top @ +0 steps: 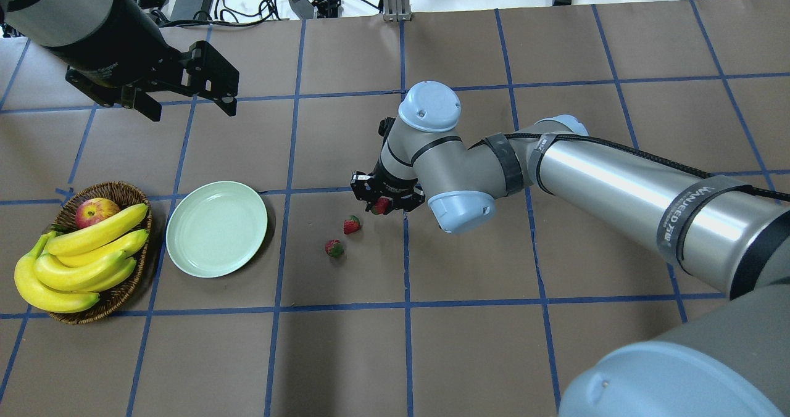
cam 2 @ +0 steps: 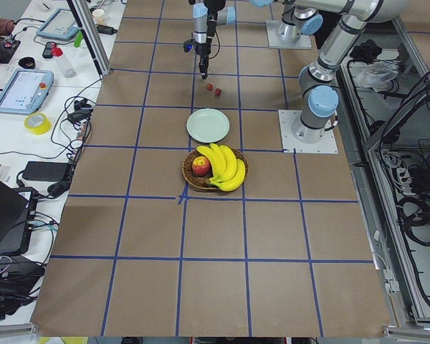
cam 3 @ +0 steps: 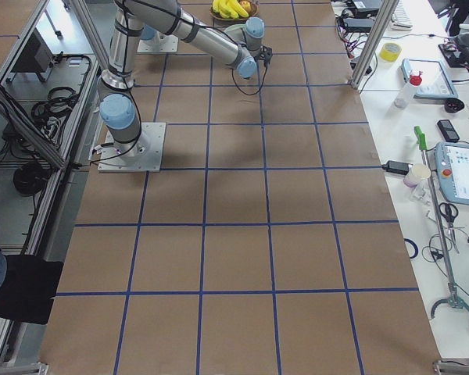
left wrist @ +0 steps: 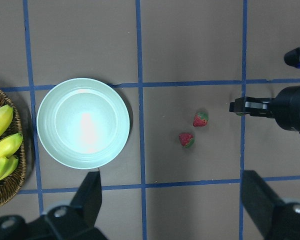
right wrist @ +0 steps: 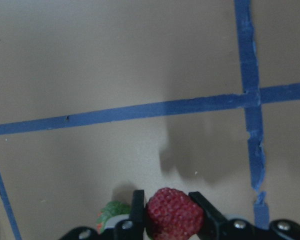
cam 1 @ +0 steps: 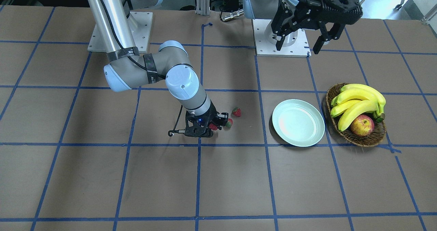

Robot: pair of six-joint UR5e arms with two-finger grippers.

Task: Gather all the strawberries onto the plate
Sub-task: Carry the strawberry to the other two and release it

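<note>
My right gripper (top: pixel 382 206) is shut on a red strawberry (right wrist: pixel 173 214), low over the table; it also shows in the front view (cam 1: pixel 213 126). Two more strawberries (top: pixel 351 224) (top: pixel 334 248) lie on the table just left of it, between it and the plate; they also show in the left wrist view (left wrist: pixel 200 119) (left wrist: pixel 186 139). The pale mint plate (top: pixel 216 229) lies empty, left of the berries. My left gripper (top: pixel 185 103) is open and empty, high above the table beyond the plate.
A brown wicker basket (top: pixel 120 190) with bananas (top: pixel 86 256) and a red-yellow apple (top: pixel 95 210) stands right beside the plate on its left. My right arm's wrist (top: pixel 457 210) hangs over the table's middle. Cables and devices lie along the far edge.
</note>
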